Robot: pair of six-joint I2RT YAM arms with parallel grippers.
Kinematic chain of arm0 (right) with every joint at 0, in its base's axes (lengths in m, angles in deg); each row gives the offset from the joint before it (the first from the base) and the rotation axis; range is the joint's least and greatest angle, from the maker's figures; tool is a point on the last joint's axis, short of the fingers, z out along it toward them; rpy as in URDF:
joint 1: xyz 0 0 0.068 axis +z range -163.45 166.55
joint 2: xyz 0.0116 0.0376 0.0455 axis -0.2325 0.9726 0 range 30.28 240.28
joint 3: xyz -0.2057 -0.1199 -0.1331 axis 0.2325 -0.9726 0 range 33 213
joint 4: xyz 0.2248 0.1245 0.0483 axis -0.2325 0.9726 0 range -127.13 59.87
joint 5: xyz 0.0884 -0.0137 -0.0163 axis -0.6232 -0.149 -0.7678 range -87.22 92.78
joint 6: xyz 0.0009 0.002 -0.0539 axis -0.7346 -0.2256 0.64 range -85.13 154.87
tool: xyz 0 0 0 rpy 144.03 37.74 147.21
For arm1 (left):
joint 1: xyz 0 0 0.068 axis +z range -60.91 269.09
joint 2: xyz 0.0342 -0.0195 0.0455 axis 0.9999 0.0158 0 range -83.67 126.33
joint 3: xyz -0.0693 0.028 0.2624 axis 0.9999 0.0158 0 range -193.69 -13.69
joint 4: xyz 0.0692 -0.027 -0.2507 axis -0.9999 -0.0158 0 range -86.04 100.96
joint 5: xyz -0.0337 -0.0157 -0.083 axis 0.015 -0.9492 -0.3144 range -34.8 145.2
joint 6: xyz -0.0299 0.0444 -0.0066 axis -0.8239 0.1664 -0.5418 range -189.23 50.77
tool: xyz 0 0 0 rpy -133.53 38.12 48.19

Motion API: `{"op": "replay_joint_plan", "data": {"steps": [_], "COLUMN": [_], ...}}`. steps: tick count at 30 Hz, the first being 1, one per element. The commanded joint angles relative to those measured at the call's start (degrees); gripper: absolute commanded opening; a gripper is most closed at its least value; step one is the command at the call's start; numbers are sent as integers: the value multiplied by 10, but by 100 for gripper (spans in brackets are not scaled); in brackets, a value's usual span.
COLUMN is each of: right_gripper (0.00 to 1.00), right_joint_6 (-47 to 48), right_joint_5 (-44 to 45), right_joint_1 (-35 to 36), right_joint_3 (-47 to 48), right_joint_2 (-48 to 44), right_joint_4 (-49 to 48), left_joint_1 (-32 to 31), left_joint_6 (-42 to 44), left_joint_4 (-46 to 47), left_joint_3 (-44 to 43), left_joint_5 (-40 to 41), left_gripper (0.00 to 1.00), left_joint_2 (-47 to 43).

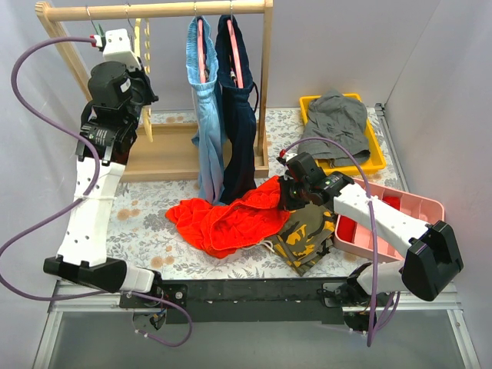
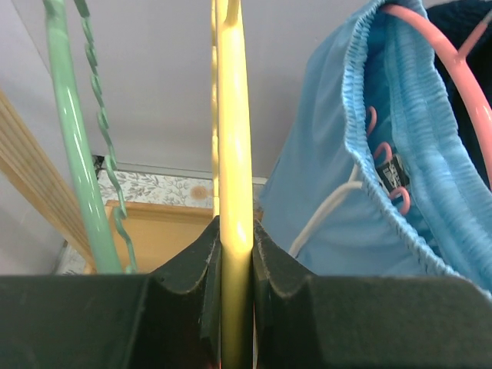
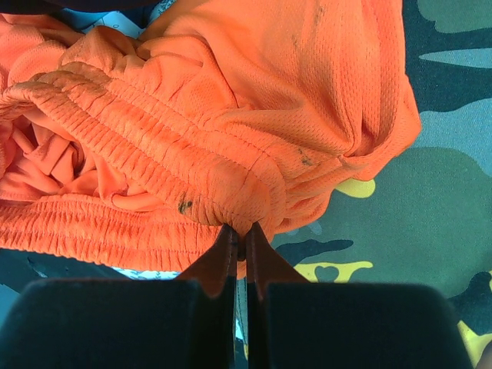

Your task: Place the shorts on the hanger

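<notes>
The orange-red shorts (image 1: pixel 231 219) lie crumpled on the table in front of the rack. My right gripper (image 1: pixel 288 188) is shut on their elastic waistband (image 3: pixel 192 184) at the right end; the pinch shows in the right wrist view (image 3: pixel 242 234). The pale-yellow hanger (image 1: pixel 141 54) hangs at the left of the wooden rail. My left gripper (image 1: pixel 138 81) is raised there and shut on the hanger's yellow bar (image 2: pixel 233 154), with both fingers pressed against it (image 2: pixel 234 261).
A mint-green hanger (image 2: pixel 73 146) hangs left of the yellow one. Light-blue shorts (image 1: pixel 206 108) and navy shorts (image 1: pixel 238 108) hang on pink hangers. Camouflage shorts (image 1: pixel 307 234) lie under the right arm. Grey shorts sit in a yellow tray (image 1: pixel 373 154); a pink bin (image 1: pixel 430 207) stands at right.
</notes>
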Motion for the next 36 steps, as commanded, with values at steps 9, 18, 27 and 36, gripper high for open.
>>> {"op": "replay_joint_plan", "data": {"steps": [9, 18, 27, 36], "right_gripper": [1, 1, 1, 1], "right_joint_6": [11, 6, -9, -33], "right_joint_5": [11, 36, 55, 55], "right_joint_1": [1, 1, 1, 1], "right_joint_3": [-2, -20, -53, -91], "right_joint_2": [-18, -44, -80, -140], "right_joint_4": [-11, -4, 0, -2], "left_joint_1": [2, 2, 2, 3], "left_joint_6": [-22, -42, -72, -80], "left_joint_4": [23, -14, -2, 29], "left_joint_3": [102, 163, 215, 194], "left_joint_5": [-59, -65, -112, -303], "left_gripper": [0, 0, 0, 0], "left_joint_2": [-139, -232, -360, -385]}}
